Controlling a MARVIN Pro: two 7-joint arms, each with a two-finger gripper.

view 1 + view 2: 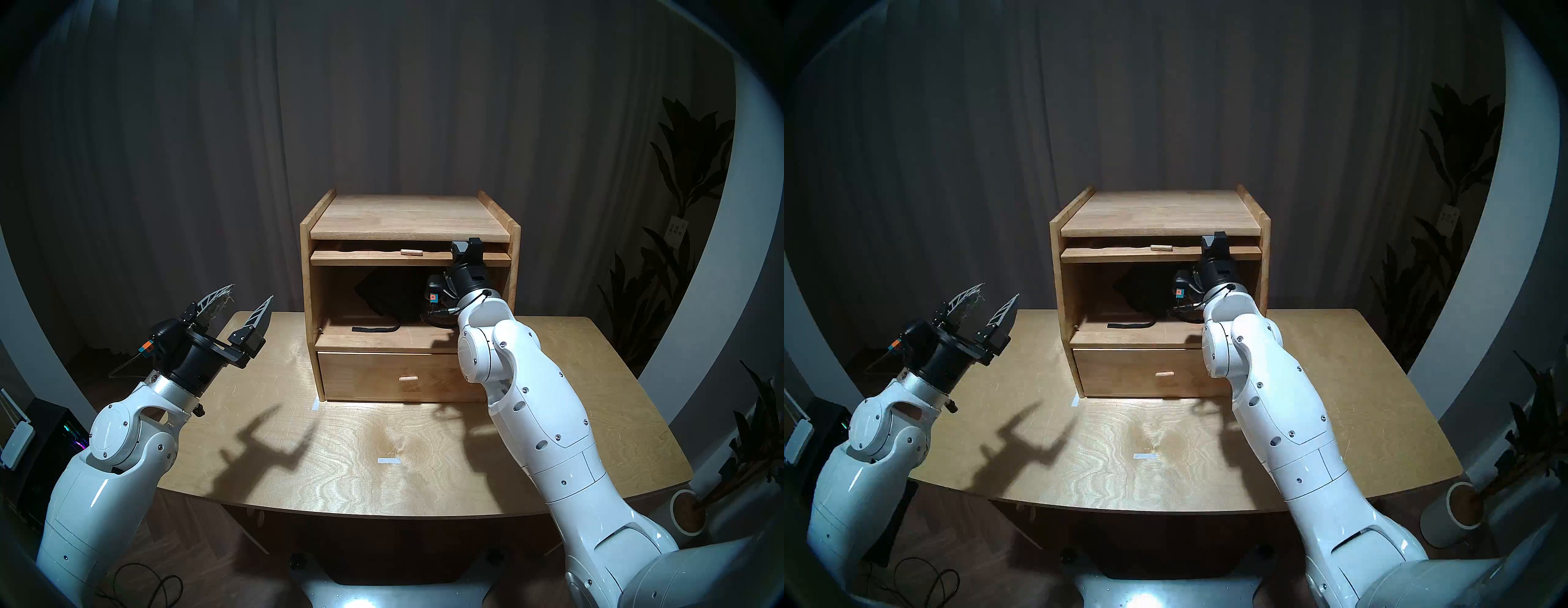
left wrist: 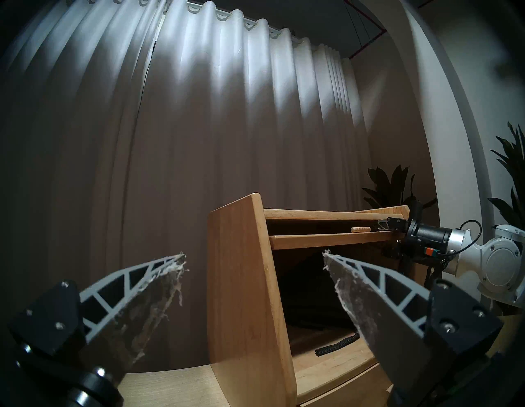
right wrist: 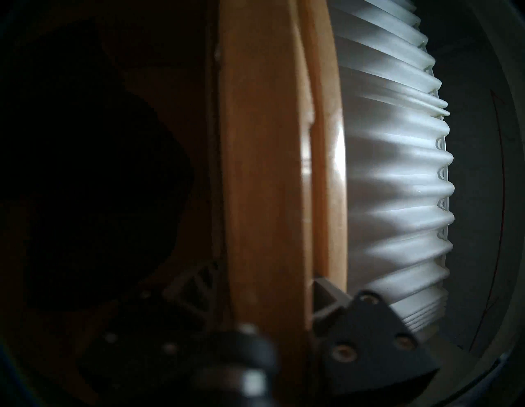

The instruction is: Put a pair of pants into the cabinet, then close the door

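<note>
The left gripper (image 1: 245, 305), a black-based claw with pale ribbed fingers, hangs over the light plywood table (image 1: 594, 407) with its jaws spread wide and nothing between them. It stands well apart from the work and should keep clear of the door's swing path.

The right gripper (image 1: 466, 250), of the same build, is at the right end of the door (image 1: 373, 257), a light-wood flap panel held roughly level just under the top board. The right wrist view shows one finger on each face of the panel edge (image 3: 264, 182), but whether the pads press firmly cannot be told through the blur.

Below and to the left of this claw, inside the large compartment of the small light-wood boxy cabinet (image 1: 312, 271), lie the pants (image 1: 388, 293), a dark charcoal folded bundle. The black drawstring (image 1: 375, 329) trails forward onto the compartment floor, close to the front lip.

To do the closing step well:
- Keep the grip near the panel's front edge and follow the flap's arc; do not pull straight down.
- Lower slowly, since the grip is off-centre and may twist the panel.
- Watch the drawstring, which could be pinched at the sill.
- Release only once the flap stands flush above the plain drawer front (image 1: 382, 375).
</note>
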